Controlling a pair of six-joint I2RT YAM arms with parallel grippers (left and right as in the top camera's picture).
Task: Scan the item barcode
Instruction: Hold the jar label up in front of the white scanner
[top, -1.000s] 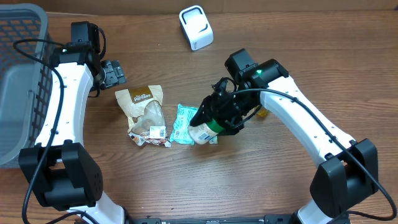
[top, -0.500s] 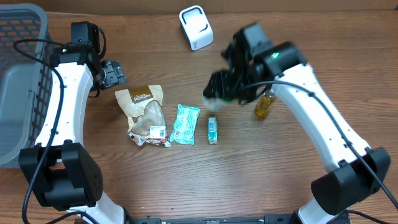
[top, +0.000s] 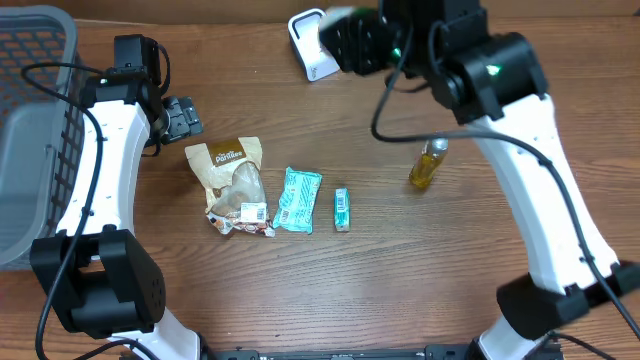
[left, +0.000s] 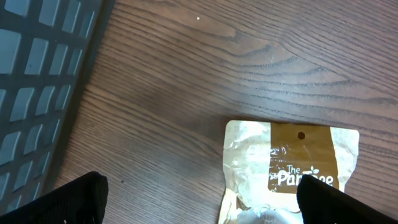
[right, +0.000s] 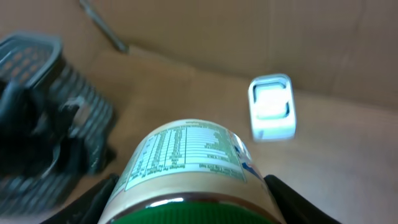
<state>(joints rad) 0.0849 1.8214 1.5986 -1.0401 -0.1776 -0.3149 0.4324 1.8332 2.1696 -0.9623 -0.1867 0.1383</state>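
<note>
item: cream-labelled round jar with green end (right: 189, 165), aloft near white box scanner (right: 272, 115) | right fingers (right: 292, 200) clamp its curved sides | left fingers (left: 73, 200) spread, empty | handling: probably rigid, smooth, slippery; grip mid-body, leave label clear

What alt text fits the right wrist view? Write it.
The right gripper holds a green-lidded jar, its nutrition label facing the camera. Beyond it a white scanner sits on the wooden table, with a blurred dark basket at left.
</note>
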